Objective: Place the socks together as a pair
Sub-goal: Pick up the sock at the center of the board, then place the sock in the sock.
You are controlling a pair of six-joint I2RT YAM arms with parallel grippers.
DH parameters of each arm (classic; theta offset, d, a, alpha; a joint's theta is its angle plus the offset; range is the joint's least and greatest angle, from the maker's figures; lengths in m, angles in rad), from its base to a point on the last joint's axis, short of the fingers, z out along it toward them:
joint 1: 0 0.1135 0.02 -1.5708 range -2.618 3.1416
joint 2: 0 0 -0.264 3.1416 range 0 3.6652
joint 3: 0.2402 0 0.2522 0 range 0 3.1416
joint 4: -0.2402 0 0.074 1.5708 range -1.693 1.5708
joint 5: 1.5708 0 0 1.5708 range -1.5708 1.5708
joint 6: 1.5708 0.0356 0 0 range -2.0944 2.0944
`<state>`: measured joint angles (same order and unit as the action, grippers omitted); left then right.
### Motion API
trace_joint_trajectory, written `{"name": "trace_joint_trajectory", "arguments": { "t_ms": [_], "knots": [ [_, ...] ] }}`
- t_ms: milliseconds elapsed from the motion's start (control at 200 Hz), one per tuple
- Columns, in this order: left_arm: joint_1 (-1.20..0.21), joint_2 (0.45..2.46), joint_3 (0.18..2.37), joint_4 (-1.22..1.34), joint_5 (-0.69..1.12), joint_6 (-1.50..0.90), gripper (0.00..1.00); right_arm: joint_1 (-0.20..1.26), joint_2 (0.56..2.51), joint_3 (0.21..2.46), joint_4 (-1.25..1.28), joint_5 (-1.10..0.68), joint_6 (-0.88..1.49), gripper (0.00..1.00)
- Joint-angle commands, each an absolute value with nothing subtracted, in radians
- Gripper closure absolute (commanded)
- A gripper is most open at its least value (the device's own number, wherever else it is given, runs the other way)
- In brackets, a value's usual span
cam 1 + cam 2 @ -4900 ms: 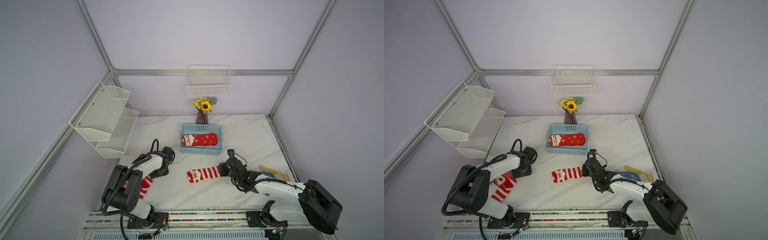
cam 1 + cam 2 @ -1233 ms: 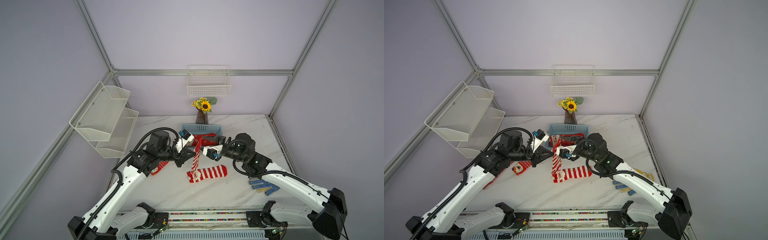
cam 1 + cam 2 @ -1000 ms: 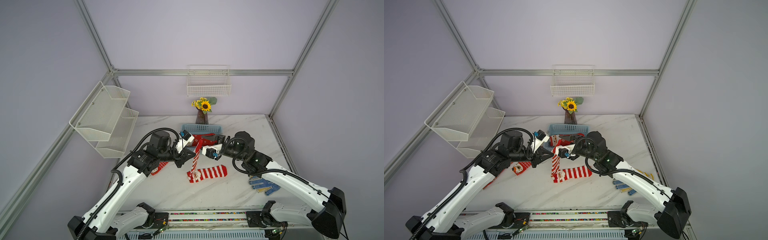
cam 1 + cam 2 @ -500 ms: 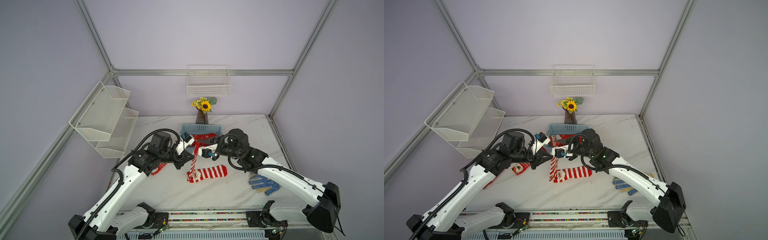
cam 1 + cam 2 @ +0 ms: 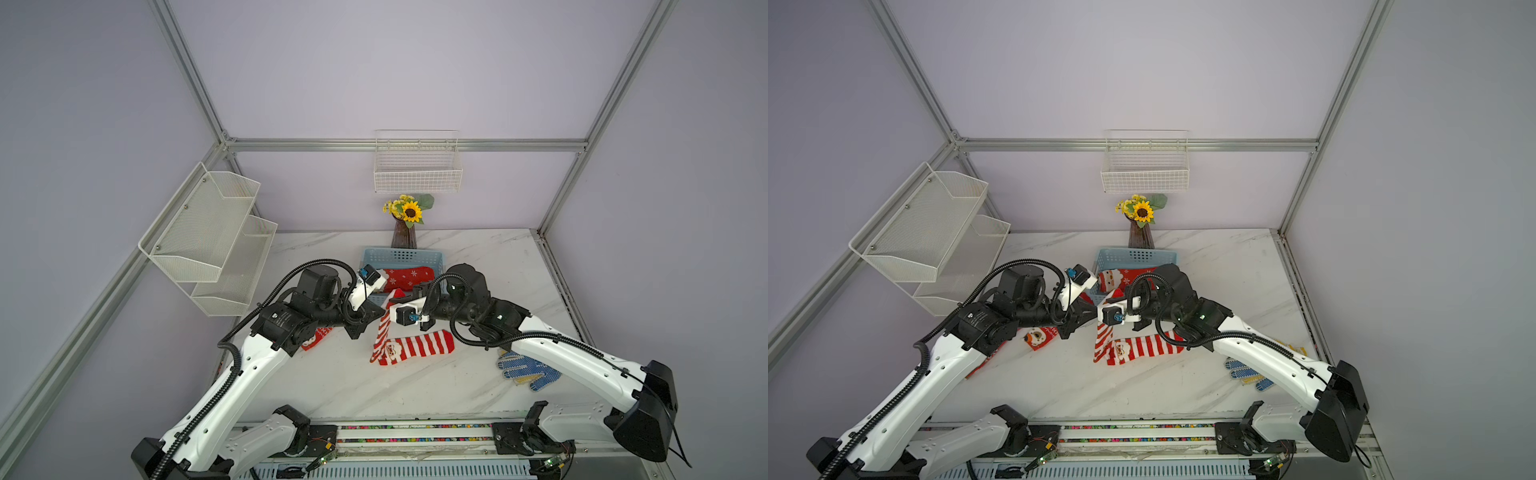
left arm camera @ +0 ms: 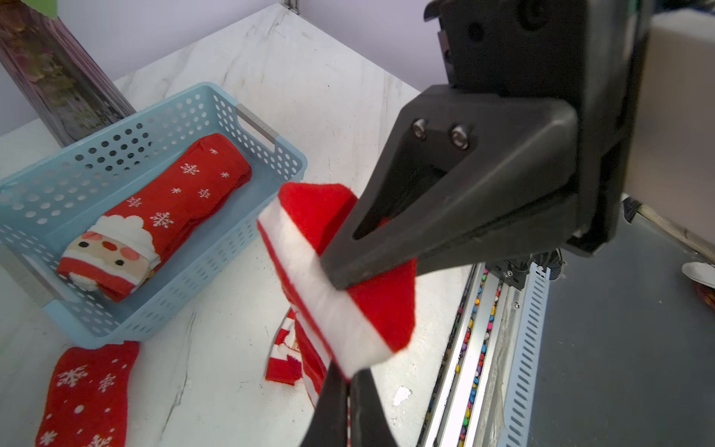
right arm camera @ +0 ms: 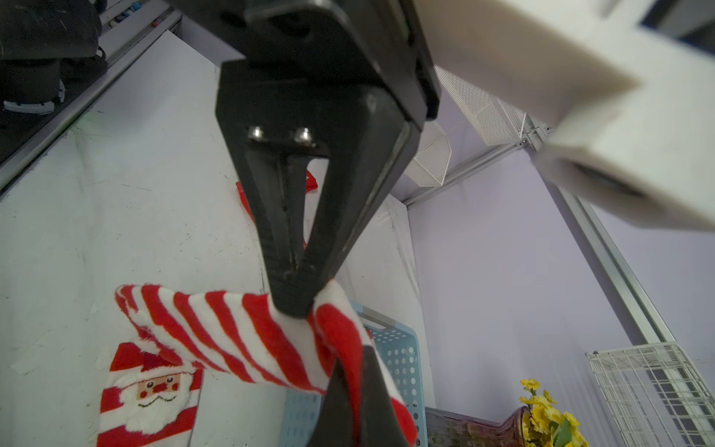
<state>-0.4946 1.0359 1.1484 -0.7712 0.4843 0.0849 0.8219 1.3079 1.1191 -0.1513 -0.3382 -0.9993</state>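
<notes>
- The left gripper (image 6: 332,271) is clamped on the red end of a red-and-white striped knitted sock (image 5: 383,328); the right gripper (image 7: 294,294) pinches the same end just beside it.
- This sock hangs above the middle of the white marble tabletop (image 5: 332,382); its lower end meets a matching striped Santa sock (image 5: 415,347) lying flat there.
- A red snowflake Santa sock (image 5: 409,277) lies in the pale blue perforated plastic basket (image 5: 401,254) by the back edge; blue dotted gloves (image 5: 525,368) lie near the right edge.

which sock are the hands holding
The striped sock hanging between left hand and right hand; the other striped one, with Santa, lies flat on the table.
</notes>
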Motion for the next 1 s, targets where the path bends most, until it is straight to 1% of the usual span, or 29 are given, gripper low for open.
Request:
{"name": "trace_joint_trajectory", "arguments": {
  "t_ms": [0,70,150,205,250,305,350,400,510,625,690,790,870,995],
  "knots": [
    [-0.502,1.007,1.118,-0.702,0.366,0.035,0.88,0.839,1.306,1.135,-0.151,-0.292,-0.879,1.0],
    [-0.502,0.997,1.083,-0.674,0.231,-0.054,0.66,0.863,1.309,1.152,-0.165,-0.231,-0.783,1.0],
    [-0.501,0.974,1.022,-0.608,0.109,-0.137,0.62,0.903,1.331,1.202,-0.224,-0.159,-0.644,1.0],
    [-0.5,0.957,0.979,-0.566,0.025,-0.194,0.5,0.929,1.356,1.252,-0.271,-0.104,-0.538,1.0],
    [-0.501,0.947,0.958,-0.55,-0.063,-0.25,0.43,0.949,1.365,1.289,-0.304,-0.051,-0.44,1.0],
    [-0.497,0.942,0.95,-0.563,-0.187,-0.313,0.33,0.963,1.417,1.335,-0.353,0.005,-0.312,1.0],
    [-0.49,0.939,0.951,-0.588,-0.257,-0.359,0.27,0.966,1.452,1.385,-0.402,0.05,-0.202,1.0],
    [-0.483,0.931,0.953,-0.61,-0.316,-0.403,0.22,0.966,1.501,1.454,-0.512,0.091,-0.101,1.0],
    [-0.462,0.893,0.939,-0.636,-0.384,-0.472,0.15,0.966,1.6,1.589,-0.703,0.139,0.082,1.0],
    [-0.447,0.848,0.915,-0.654,-0.415,-0.517,0.14,0.966,1.637,1.64,-0.78,0.079,0.225,1.0],
    [-0.44,0.823,0.899,-0.671,-0.441,-0.551,0.13,0.966,1.63,1.634,-0.76,0.015,0.316,1.0],
    [-0.431,0.79,0.867,-0.68,-0.443,-0.585,0.12,0.967,1.634,1.637,-0.711,-0.149,0.46,1.0],
    [-0.427,0.77,0.847,-0.688,-0.448,-0.599,0.12,0.972,1.658,1.651,-0.659,-0.247,0.57,1.0],
    [-0.423,0.749,0.833,-0.703,-0.467,-0.611,0.12,0.995,1.667,1.616,-0.495,-0.333,0.69,1.0]
  ]
}}
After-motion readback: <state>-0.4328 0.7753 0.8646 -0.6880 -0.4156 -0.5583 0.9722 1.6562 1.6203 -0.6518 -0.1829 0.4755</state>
